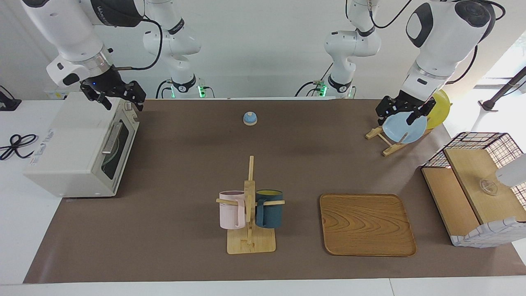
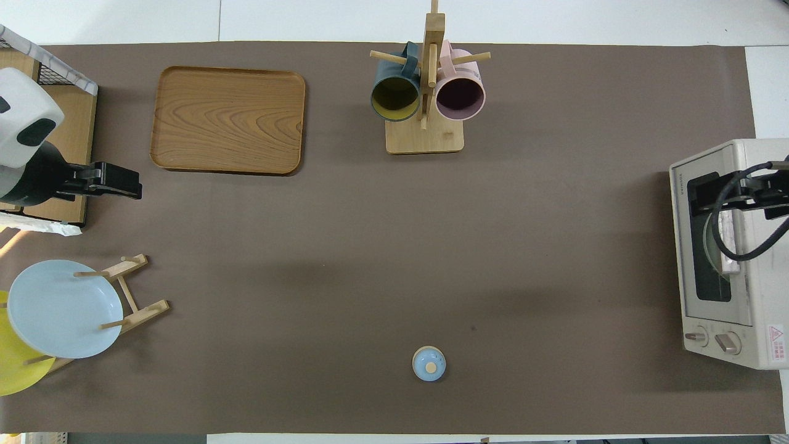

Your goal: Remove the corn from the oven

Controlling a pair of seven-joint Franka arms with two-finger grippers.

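While the oven (image 1: 80, 144) sits shut at the right arm's end of the tabletop (image 1: 185, 164), nothing of the task looks done yet: its dark glass door is up, the bar handle (image 1: 111, 137) untouched. The corn cannot be made out through the glass; only a pale round dish shows inside, so I take the cob to be hidden within.

The right tool (image 1: 119, 96) hangs over the oven's top edge near the middle, its fingers spread and gripping nothing. From overhead it reads as lying above the door glass (image 2: 709, 246), not touching it.

The left tool (image 1: 402, 112) waits over the blue plate (image 1: 404, 127) in the wooden rack by the left arm's end of the tabletop; its fingers are parted.

By my reading the step in hand is the approach to the door. The next move calls for the right tool to come down in front of the door, straddle the handle, clench on it and swing the door outward and down.
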